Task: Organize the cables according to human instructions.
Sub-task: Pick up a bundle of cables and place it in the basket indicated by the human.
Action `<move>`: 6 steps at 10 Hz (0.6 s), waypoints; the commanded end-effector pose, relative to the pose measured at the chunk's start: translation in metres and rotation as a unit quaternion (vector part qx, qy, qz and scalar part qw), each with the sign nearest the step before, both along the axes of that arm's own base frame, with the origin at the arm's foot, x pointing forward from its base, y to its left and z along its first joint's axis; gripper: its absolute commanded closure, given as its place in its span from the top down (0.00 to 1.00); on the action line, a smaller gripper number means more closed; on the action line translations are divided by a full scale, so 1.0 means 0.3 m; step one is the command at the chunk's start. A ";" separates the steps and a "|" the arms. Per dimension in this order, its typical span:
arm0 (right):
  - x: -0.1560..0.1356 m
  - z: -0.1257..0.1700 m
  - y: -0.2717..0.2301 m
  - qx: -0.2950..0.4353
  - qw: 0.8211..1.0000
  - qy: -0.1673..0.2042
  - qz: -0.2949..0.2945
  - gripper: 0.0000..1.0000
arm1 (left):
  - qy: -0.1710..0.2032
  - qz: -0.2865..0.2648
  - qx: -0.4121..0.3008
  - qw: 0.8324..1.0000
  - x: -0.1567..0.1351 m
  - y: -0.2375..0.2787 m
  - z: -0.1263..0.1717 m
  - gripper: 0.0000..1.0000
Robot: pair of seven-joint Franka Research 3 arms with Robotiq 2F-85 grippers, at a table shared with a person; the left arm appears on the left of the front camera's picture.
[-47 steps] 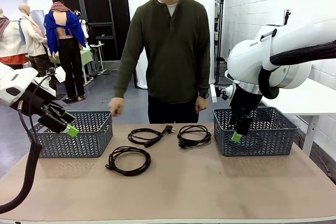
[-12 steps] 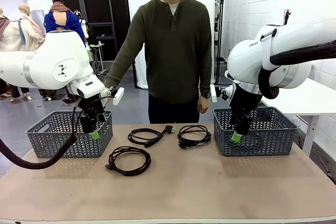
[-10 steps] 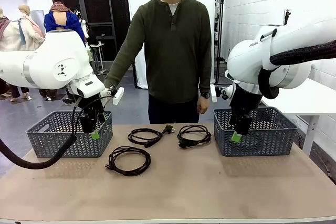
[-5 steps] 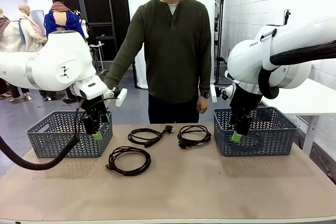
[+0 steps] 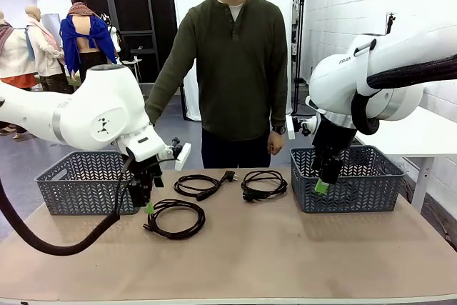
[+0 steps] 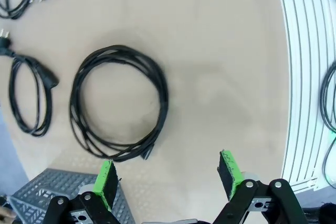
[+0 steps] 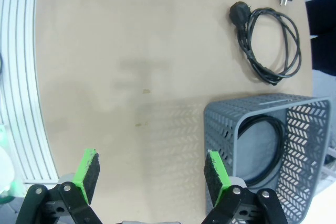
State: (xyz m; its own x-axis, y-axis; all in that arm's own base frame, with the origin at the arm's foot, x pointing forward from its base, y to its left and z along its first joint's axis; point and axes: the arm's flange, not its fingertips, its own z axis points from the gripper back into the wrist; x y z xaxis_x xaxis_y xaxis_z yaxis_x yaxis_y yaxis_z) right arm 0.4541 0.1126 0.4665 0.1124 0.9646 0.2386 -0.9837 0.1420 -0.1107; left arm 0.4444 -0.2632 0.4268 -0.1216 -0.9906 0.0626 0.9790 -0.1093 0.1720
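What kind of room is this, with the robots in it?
Probably a robot lab or test workshop: a white left arm and right arm stand at a table opposite a person, with coiled power cords between a grey left basket and right basket.

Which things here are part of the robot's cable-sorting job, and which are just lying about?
Job: near cable, middle cable, right cable, left basket, right basket holding a fourth cable, the person.
Lying about: white side table.

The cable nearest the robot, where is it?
Front view: the cable lies left of centre on the table, just right of the left basket, its left edge under the robot's open left hand.
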 end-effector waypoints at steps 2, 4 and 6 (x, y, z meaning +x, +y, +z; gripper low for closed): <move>0.009 0.001 0.005 -0.002 1.000 0.000 -0.005 1.00 | 0.018 -0.005 0.021 1.000 0.001 -0.042 -0.081 1.00; 0.009 0.001 0.005 -0.002 1.000 0.000 -0.005 1.00 | 0.018 -0.010 0.024 0.999 0.023 -0.054 -0.143 1.00; 0.009 0.001 0.005 -0.002 1.000 0.000 -0.005 1.00 | 0.029 -0.015 0.028 0.999 0.036 -0.059 -0.201 1.00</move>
State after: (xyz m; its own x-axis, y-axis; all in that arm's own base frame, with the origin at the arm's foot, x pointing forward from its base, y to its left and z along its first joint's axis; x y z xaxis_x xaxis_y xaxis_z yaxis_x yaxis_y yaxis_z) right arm 0.4541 0.1126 0.4665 0.1124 0.9646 0.2387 -0.9837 0.1420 -0.1108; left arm 0.4494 -0.2770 0.3697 -0.1521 -0.9878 0.0336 0.9845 -0.1484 0.0938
